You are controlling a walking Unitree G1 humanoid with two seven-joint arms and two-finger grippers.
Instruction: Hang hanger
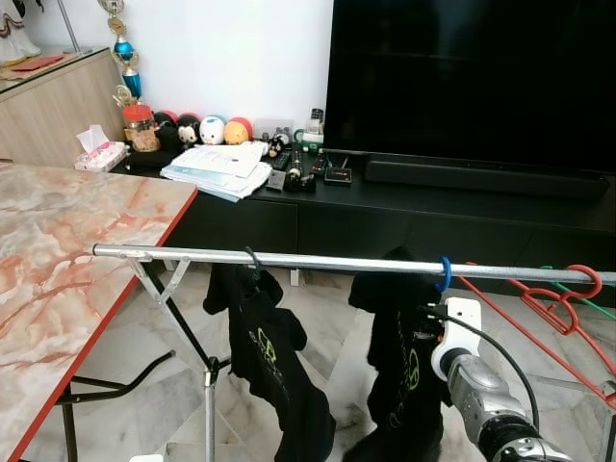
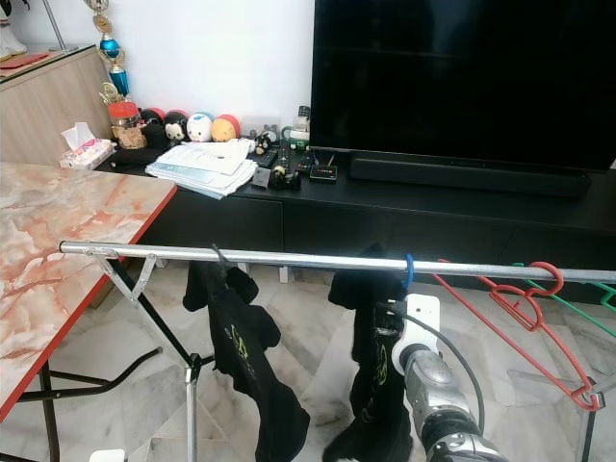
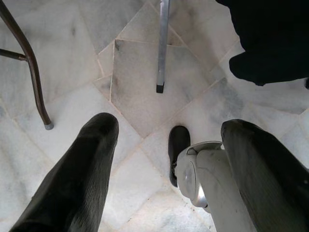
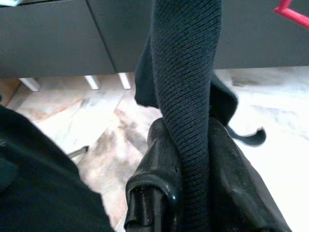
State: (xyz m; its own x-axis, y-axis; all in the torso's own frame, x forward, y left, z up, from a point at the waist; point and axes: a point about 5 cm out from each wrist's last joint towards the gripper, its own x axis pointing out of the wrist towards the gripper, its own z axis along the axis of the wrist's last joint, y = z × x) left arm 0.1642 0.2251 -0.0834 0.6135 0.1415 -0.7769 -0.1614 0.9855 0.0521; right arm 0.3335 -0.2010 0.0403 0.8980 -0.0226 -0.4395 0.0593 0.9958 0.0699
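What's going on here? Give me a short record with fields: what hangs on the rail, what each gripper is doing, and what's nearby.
rail: metal clothes rail, level, across the front
on rail: black shirt on black hanger; second black shirt on blue hanger; empty red hanger near the robot's right end
right gripper: shut on ribbed dark fabric of the second black shirt
left gripper: open, pointing down at the marble floor
nearby: marble-pattern table on the robot's left, TV behind
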